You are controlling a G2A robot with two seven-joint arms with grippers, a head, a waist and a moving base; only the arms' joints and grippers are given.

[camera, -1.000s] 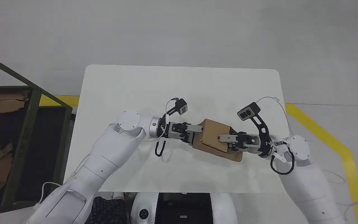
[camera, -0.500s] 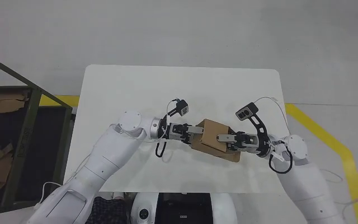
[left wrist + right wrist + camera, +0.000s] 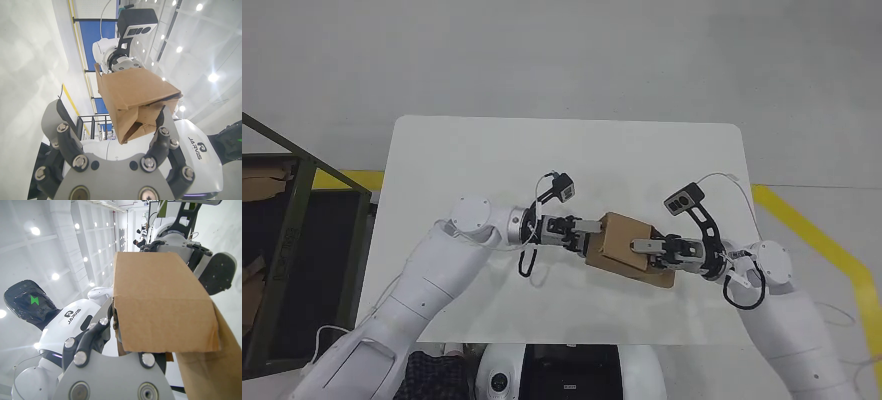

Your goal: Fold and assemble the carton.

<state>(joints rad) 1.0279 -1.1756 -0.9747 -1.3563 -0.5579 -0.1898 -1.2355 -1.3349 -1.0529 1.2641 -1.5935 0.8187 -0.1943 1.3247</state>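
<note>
A brown carton (image 3: 627,250) is held well above the white table (image 3: 472,160), over its middle. My right gripper (image 3: 649,246) is shut on the carton's wall at its right end; one of its fingers (image 3: 108,311) lies against the cardboard edge and the other is hidden behind the carton (image 3: 160,306). My left gripper (image 3: 113,117) is open at the carton's other end, where the flaps (image 3: 140,121) are partly folded in and gape. One left fingertip (image 3: 163,117) touches that end.
A green-framed cart (image 3: 282,230) holding cardboard stands off the table's left side. Yellow floor tape (image 3: 807,230) runs to the right. The back half of the table is bare white surface.
Almost nothing: the left wrist nudged slightly toward the carton's end and back. The right gripper keeps its hold.
</note>
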